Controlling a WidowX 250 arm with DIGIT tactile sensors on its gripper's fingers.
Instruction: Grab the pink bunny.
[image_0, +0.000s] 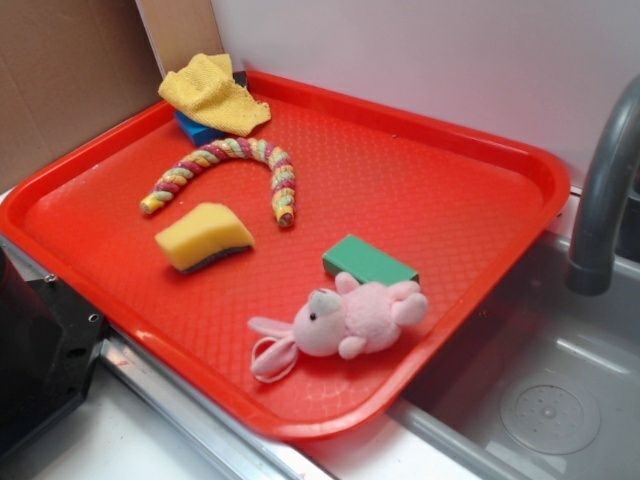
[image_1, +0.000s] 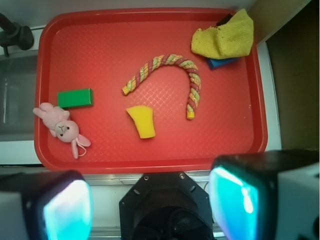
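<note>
Red plastic tray, 1, holding all we list. We count 1 pink bunny, 1 green block, 1 yellow sponge with a dark underside, 1 twisted multicolour rope bent in an arch, 1 yellow cloth and 1 blue item beneath it.

The pink bunny lies on its back near the tray's sink-side edge, just beside the green block, ears toward the tray's near rim. In the wrist view the gripper sits well apart from it, off the tray past the near rim, with the bunny up and to the left. We see its 2 fingers spread wide, holding nothing.

The blue item is mostly covered by the cloth, so we cannot tell what it is. A grey faucet is cut off at the exterior view's right edge, above the sink.
</note>
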